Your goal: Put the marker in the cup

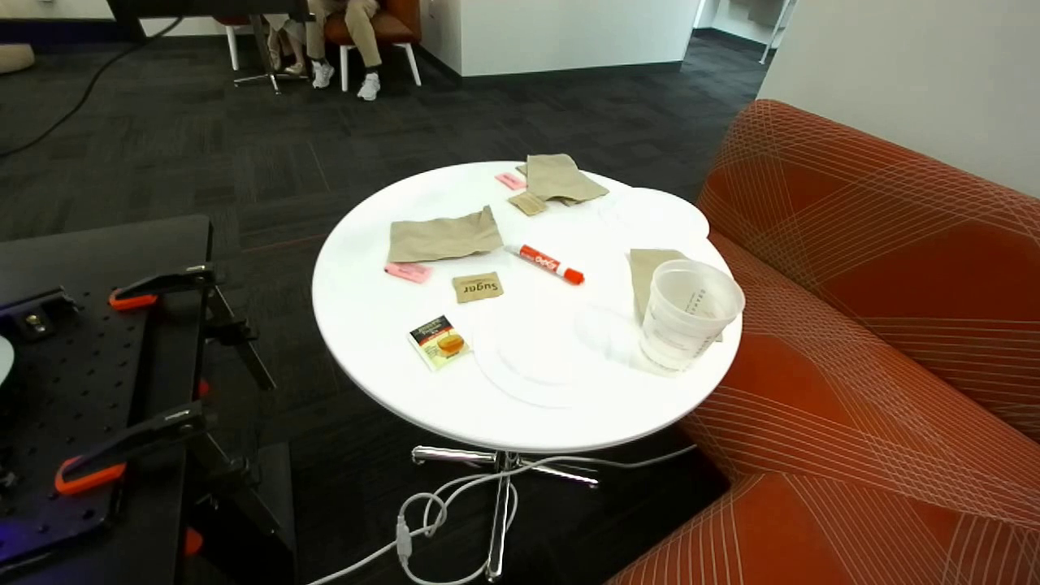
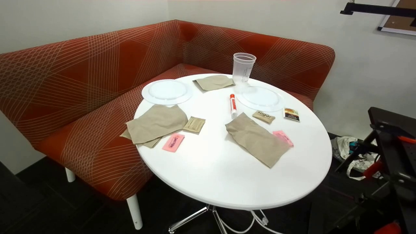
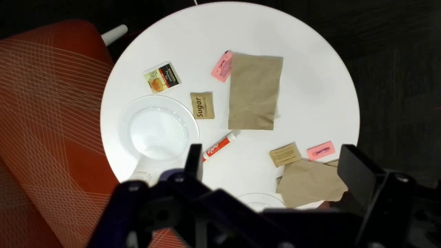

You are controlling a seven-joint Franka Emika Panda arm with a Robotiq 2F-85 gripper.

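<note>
The gripper (image 3: pixel 272 158), seen in the wrist view alone, has its fingers wide apart with nothing held between them. The spread is judged to be readiness for the marker (image 3: pixel 219 145), which lies flat on the bench (image 3: pixel 241 31), below the gripper and close to the line of the finger at the wrist view's left. Neither fingertip is seen touching anything; nearly the whole bench fits in that view, so the gripper is judged to be well above it. The marker lies aslant to the line between the fingers; a turn and a sideways shift would probably be needed for a pinch across its barrel.

The cup (image 1: pixel 681 325) stands upright on the outer side of that same finger, mouth upward and fit to receive the marker. The plate (image 3: pixel 124 127) on that side and the brown napkin (image 3: pixel 255 93) ahead of the fingertips appear laid as place settings, not for the task.

Concealed in the wrist view: the marker's red end, behind the finger, and the cup's mouth, behind the gripper; both show in both exterior views. Not established: whether the cup's base meets the cup-side napkin (image 1: pixel 642 270) or the plate's edge, the translucent wall blending into white.
</note>
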